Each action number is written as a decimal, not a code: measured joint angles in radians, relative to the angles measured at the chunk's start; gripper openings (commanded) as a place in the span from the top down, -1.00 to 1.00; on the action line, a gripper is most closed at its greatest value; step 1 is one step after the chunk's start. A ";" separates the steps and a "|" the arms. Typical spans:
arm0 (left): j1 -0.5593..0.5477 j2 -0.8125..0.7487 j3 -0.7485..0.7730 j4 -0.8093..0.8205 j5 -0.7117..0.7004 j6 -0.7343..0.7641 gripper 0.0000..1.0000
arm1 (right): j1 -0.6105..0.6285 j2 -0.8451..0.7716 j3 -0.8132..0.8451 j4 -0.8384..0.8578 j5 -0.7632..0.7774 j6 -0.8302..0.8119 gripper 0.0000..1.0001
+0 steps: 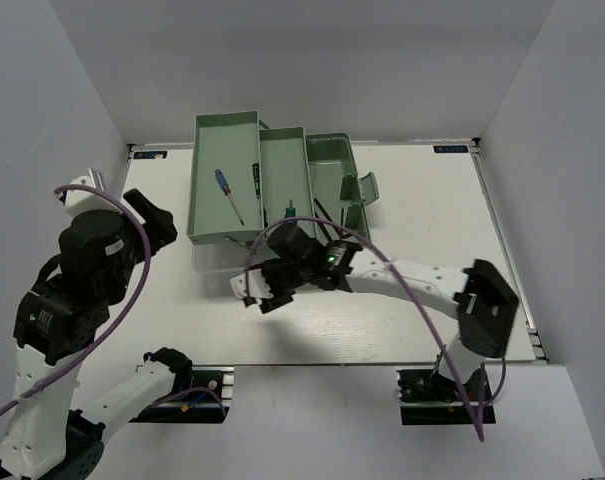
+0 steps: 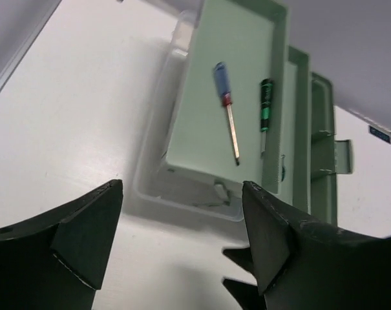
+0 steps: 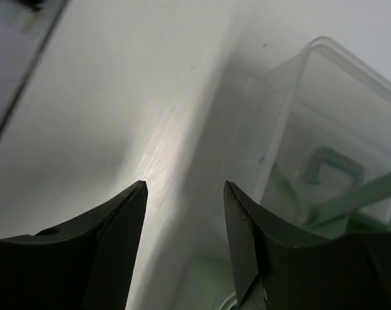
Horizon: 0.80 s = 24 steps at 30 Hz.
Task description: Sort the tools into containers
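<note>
The pale mint toolbox (image 1: 332,170) stands open at the back of the table with its trays fanned out. In the left tray (image 1: 207,150) lie a blue-handled screwdriver (image 1: 225,192) (image 2: 226,106) and a dark green-handled one (image 1: 255,180) (image 2: 265,106). A small green tool (image 1: 289,208) shows at the near end of the middle tray (image 1: 285,165). My right gripper (image 1: 259,300) (image 3: 185,187) hovers low over the table just in front of the translucent lid (image 3: 311,129), open and empty. My left gripper (image 1: 160,218) (image 2: 182,194) is raised left of the box, open and empty.
The translucent lid (image 2: 182,187) lies folded down on the table in front of the left tray. White walls enclose the table on the left, back and right. A purple cable (image 1: 382,265) arcs over the right arm.
</note>
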 measured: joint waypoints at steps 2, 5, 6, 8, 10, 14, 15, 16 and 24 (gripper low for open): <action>0.000 -0.020 -0.051 -0.023 -0.018 -0.039 -0.69 | 0.032 0.083 0.045 0.071 0.082 0.010 -0.14; 0.000 -0.039 -0.132 -0.057 -0.038 -0.101 -0.69 | 0.064 0.189 0.106 0.160 0.193 0.013 -0.14; 0.000 -0.049 -0.162 -0.068 -0.042 -0.123 -0.69 | 0.073 0.219 0.128 0.179 0.225 0.013 -0.14; 0.000 -0.065 -0.206 -0.090 -0.048 -0.161 -0.69 | 0.088 0.269 0.165 0.215 0.283 0.014 -0.14; 0.000 -0.080 -0.237 -0.119 -0.055 -0.200 -0.69 | 0.099 0.317 0.203 0.249 0.341 0.013 -0.14; 0.000 -0.096 -0.242 -0.161 -0.083 -0.266 -0.69 | 0.110 0.394 0.260 0.281 0.426 0.015 -0.11; 0.000 -0.105 -0.243 -0.166 -0.091 -0.280 -0.69 | 0.111 0.407 0.269 0.282 0.439 0.015 -0.04; 0.000 -0.115 -0.246 -0.171 -0.098 -0.294 -0.69 | 0.112 0.425 0.278 0.283 0.449 0.015 0.02; -0.008 -0.236 -0.337 -0.181 -0.112 -0.401 -0.69 | 0.111 0.476 0.328 0.253 0.472 0.069 1.00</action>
